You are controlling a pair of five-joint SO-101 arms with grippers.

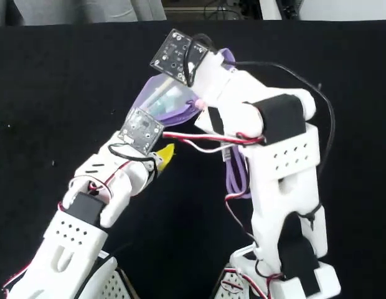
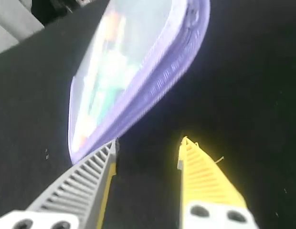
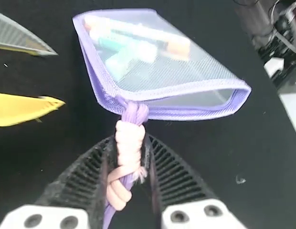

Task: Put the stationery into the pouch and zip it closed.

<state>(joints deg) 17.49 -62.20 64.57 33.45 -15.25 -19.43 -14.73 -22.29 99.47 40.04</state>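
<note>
Over the black table point(image 1: 56, 93), near side, left gripper point(image 2: 148, 143): jaws half open, nothing between them, tips just short of the pouch point(image 2: 138, 71).
Right gripper point(image 3: 130, 140): jaws clamped on the pink-and-purple cord point(image 3: 133, 114).
Pouch: purple trim, clear mesh, joined to that cord at a knot, possibly raised off the table.
Stationery point(image 3: 138, 40): pens and markers inside, behind the mesh.
</note>
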